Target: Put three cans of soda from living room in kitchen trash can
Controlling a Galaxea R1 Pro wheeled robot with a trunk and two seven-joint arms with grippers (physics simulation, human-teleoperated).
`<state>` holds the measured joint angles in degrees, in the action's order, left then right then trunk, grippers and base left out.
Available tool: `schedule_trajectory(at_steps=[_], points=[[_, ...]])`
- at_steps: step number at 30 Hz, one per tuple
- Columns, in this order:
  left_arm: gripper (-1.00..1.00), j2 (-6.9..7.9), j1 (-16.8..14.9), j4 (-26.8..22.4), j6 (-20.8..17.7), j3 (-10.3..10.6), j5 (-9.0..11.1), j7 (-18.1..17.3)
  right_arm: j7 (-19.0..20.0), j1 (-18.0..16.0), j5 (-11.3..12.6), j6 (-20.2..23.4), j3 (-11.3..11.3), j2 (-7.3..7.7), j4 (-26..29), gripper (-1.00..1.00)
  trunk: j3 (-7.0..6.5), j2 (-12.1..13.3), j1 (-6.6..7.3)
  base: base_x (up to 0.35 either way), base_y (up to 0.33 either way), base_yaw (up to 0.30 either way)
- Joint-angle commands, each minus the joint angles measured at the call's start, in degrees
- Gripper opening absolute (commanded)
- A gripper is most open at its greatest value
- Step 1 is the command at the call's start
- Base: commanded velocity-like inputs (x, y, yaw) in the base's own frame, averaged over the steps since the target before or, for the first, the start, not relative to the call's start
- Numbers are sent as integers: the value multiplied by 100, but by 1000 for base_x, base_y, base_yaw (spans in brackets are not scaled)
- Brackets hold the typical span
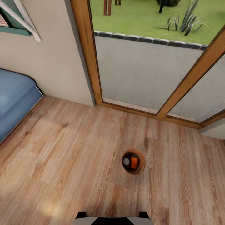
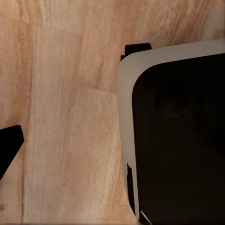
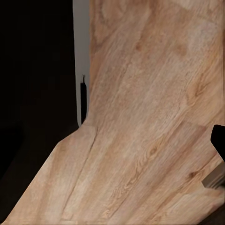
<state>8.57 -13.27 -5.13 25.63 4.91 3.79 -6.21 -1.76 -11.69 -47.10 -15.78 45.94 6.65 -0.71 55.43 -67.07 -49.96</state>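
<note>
two cans [image 1: 131, 162] in bin [image 1: 141, 170] on floor [image 1: 78, 156]

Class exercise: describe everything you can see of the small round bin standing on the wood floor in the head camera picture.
The bin is a small round container, copper-brown and glossy on its inner wall. It stands upright on the wood floor, open-topped, in front of the robot's base, short of the wood-framed glass door. Inside it show an orange can and the silver top of a second can. No gripper touches it.
</note>
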Motion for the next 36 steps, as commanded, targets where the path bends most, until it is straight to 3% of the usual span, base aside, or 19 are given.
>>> schedule_trajectory(at_steps=[1, 6, 9, 21, 28, 36], points=[[100, -3, 0, 4, -5, 8, -2, 26, -2, 0, 3, -19, 2, -1, -2, 100, -19, 42, 23, 0, 0, 0], [100, -5, 0, 234, -23, 25, 1, 210, -6, 0, 43, -74, 12, -3, -6, 100, -108, 242, 132, 0, 0, 0], [100, -1, 0, 369, -28, 27, 11, 311, -7, 0, 183, -87, 12, 1, -7, 100, -162, 362, 198, 0, 0, 0], [100, 71, 130, 533, -54, -8, 66, 540, -8, 0, 1405, -516, 5, 86, 1, 100, -378, 844, 462, 0, 0, 0], [100, 70, 445, 532, -53, -11, 71, 621, -2, -3, 1468, -551, -16, 52, 1, 100, -503, 1124, 616, 0, 0, 0], [100, 44, 571, 513, -42, 19, 21, 619, -45, 0, 1540, -529, -23, -29, -7, 100, -647, 1445, 791, 0, 0, 0]])
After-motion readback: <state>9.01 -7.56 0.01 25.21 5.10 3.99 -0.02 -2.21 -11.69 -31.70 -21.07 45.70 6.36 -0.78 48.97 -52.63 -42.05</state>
